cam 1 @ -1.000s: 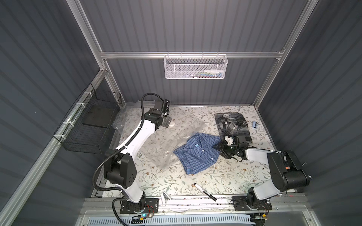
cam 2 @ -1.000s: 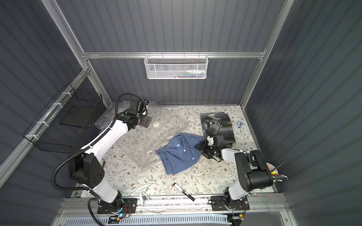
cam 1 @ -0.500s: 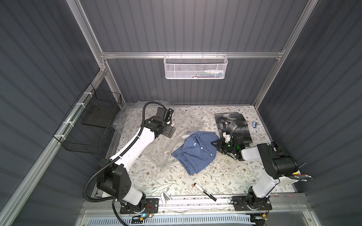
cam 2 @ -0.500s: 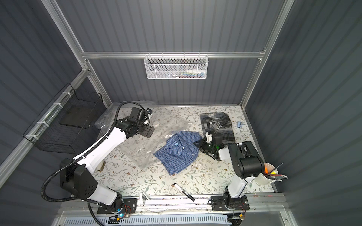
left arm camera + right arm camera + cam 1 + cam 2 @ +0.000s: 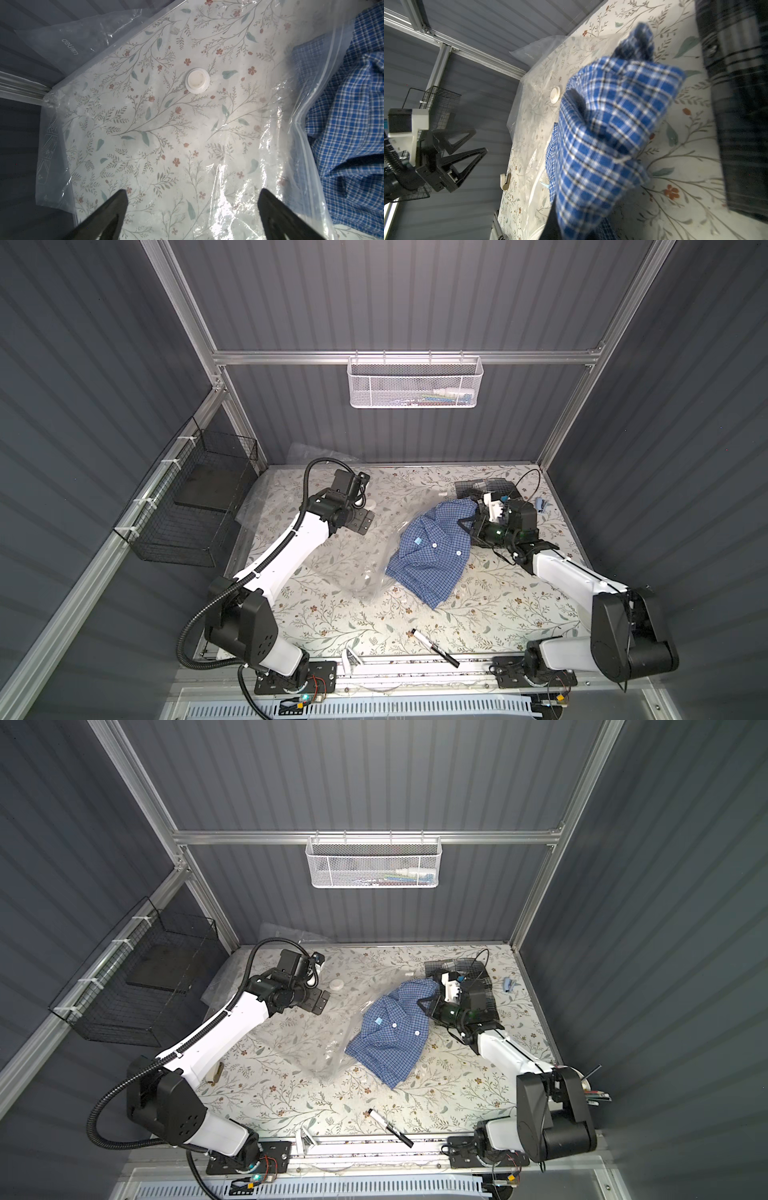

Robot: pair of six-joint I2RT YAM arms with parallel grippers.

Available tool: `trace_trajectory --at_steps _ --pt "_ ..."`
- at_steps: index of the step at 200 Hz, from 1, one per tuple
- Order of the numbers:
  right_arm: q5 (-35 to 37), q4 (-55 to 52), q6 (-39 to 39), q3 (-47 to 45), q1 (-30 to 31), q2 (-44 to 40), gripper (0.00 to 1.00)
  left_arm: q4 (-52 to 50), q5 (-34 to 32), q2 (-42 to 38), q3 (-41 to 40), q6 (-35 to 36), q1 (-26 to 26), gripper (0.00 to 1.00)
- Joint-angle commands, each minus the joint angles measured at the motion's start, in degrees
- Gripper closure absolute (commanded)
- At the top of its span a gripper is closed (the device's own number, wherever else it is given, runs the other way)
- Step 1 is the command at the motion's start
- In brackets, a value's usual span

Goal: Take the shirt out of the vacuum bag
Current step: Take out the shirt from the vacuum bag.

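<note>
The shirt (image 5: 432, 547) (image 5: 390, 1027) is blue plaid and lies crumpled mid-table. My right gripper (image 5: 467, 522) (image 5: 426, 1004) is shut on its far right corner, and cloth (image 5: 608, 135) drapes over the jaws. The vacuum bag (image 5: 332, 556) (image 5: 145, 124) lies flat to the shirt's left, with a white valve cap (image 5: 336, 985) (image 5: 197, 81). A strip of shirt (image 5: 307, 62) shows through the plastic at the bag's zip edge. My left gripper (image 5: 320, 1001) (image 5: 192, 192) hovers open above the bag, holding nothing.
A dark plaid cloth (image 5: 490, 489) lies at the back right, behind my right gripper. A black marker (image 5: 434, 649) rests near the front edge. The vacuum bag's far end, with grey lettering (image 5: 68, 43), leans at the back left. A black wire basket (image 5: 195, 514) hangs on the left wall.
My right gripper has shut on the shirt's corner and drawn it toward the back right. My left arm has moved only a little over the bag, still open.
</note>
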Motion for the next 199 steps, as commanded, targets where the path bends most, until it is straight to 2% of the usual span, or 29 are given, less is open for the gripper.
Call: trace_trajectory --at_steps 1,81,135,199 --pt "-1.23 -6.87 -5.96 1.75 -2.42 0.34 1.0 0.86 1.61 0.56 -0.15 -0.32 -0.26 0.01" --pt "-3.85 -16.63 -13.04 10.73 -8.32 0.18 1.0 6.52 1.83 5.72 -4.99 -1.15 -0.2 0.01" --pt "-5.78 -21.11 -15.35 20.12 -12.87 6.36 1.0 12.71 2.19 13.42 -7.03 -3.01 1.5 0.01" --pt "-7.68 -27.15 -17.49 29.43 -16.05 13.33 1.0 15.98 3.12 21.81 -5.61 -3.7 4.14 0.02"
